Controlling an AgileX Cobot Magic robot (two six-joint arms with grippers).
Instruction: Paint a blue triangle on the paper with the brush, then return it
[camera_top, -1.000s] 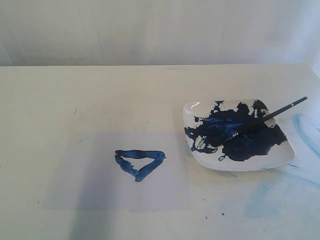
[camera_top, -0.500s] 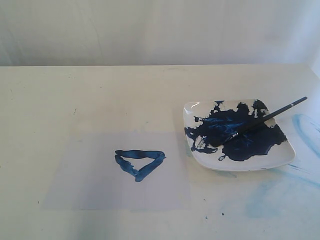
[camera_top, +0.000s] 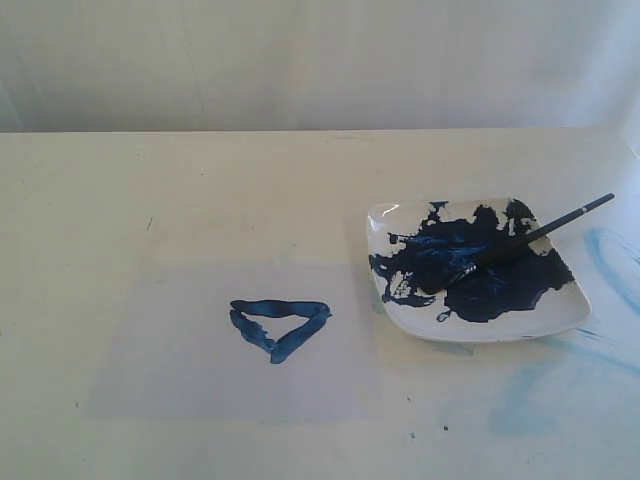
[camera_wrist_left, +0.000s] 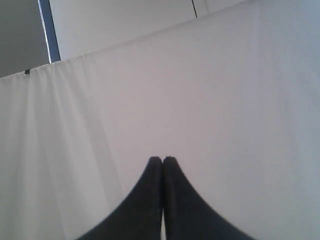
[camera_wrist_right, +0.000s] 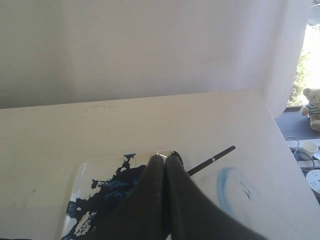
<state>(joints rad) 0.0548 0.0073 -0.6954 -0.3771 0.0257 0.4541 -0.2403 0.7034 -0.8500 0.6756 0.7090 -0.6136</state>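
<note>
A small blue triangle (camera_top: 279, 326) of thick uneven strokes sits on the pale lilac paper (camera_top: 180, 370) at the table's front left. The black-handled brush (camera_top: 535, 234) lies across the white plate (camera_top: 570, 318), bristle tip in the dark paint blotch (camera_top: 480, 275), handle end sticking out past the far right rim. Neither gripper shows in the exterior view. My right gripper (camera_wrist_right: 165, 157) is shut and empty above the plate (camera_wrist_right: 82, 172), with the brush handle (camera_wrist_right: 212, 160) showing beyond it. My left gripper (camera_wrist_left: 162, 159) is shut, empty, facing a white curtain.
Pale-blue smears (camera_top: 610, 260) stain the cream tabletop right of and in front of the plate. The table's right edge (camera_wrist_right: 280, 130) gives way to a window ledge with a cup and a teddy bear (camera_wrist_right: 312, 106). A white backdrop stands behind the table.
A grey shadow that lay over the paper's left part one second ago has gone. The brush, plate and triangle have not moved.
</note>
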